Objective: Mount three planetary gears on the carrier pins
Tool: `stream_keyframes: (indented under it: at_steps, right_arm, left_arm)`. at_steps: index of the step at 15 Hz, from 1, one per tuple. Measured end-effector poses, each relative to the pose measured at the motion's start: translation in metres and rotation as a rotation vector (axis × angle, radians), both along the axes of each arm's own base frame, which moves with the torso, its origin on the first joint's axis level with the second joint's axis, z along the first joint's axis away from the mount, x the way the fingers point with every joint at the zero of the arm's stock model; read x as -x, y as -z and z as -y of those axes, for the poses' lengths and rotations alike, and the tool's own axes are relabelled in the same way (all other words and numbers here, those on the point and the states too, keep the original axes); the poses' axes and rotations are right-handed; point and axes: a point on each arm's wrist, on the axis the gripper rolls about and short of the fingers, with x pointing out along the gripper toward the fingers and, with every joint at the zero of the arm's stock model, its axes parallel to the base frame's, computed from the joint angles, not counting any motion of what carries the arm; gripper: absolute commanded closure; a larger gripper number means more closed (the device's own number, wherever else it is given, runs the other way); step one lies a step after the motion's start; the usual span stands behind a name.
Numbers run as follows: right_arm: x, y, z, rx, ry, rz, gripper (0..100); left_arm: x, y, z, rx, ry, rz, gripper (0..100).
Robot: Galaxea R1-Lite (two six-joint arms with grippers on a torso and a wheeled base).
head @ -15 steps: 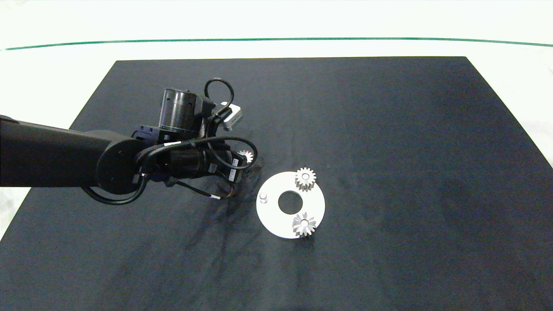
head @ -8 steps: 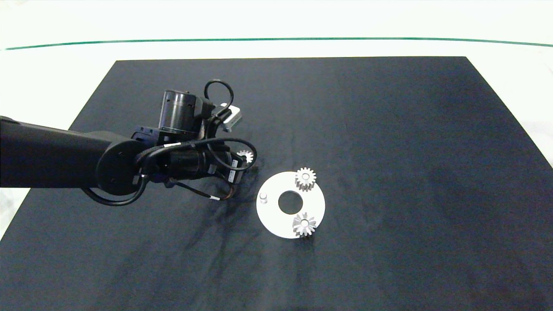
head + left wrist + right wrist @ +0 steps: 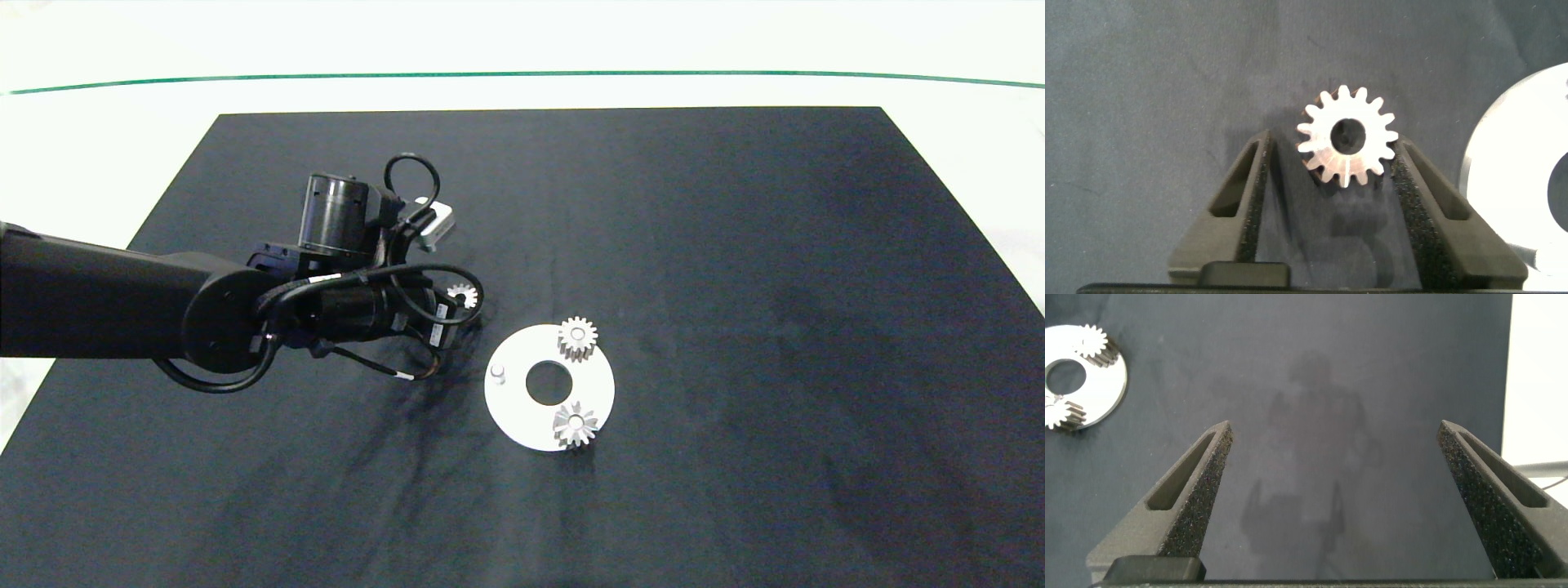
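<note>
Two planetary gears [image 3: 577, 336] [image 3: 575, 425] sit on carrier pins of the white disc [image 3: 522, 416] in the head view. One carrier pin [image 3: 497, 374] on the disc's left side stands bare. A third silvery gear [image 3: 463, 294] lies flat on the black mat, up and left of the disc. In the left wrist view my left gripper [image 3: 1333, 145] is open and low over the mat, its fingers on either side of that gear [image 3: 1347, 147]; one finger [image 3: 1413, 196] is close against its teeth. My right gripper [image 3: 1335, 429] hangs open and empty, high above the mat.
The black mat [image 3: 735, 286] covers most of the white table. My left arm [image 3: 122, 302] reaches in over the mat's left part. The right wrist view shows the disc [image 3: 1112, 384] far off, and the mat's edge [image 3: 1509, 392] beside white table.
My left wrist has hardly moved, staying low by the loose gear. The gear, the disc and its two mounted gears have not moved.
</note>
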Motion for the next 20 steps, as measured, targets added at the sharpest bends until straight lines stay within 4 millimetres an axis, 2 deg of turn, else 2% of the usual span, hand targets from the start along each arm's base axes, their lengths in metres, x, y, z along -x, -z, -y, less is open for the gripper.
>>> stream_keyframes:
  at_steps: [5,16,20]
  right_arm:
    - [-0.012,0.003,-0.006,0.012,-0.024,-0.033,0]
    - [-0.015,0.006,-0.008,0.019,-0.027,-0.052,0]
    - [-0.025,0.005,-0.012,0.013,-0.03,-0.047,0]
  left_arm:
    - [0.001,-0.003,0.001,0.008,0.002,0.022,58]
    - [0.006,0.0,-0.003,0.014,-0.01,0.043,80]
    - [0.024,-0.023,-0.022,0.026,-0.039,0.071,81]
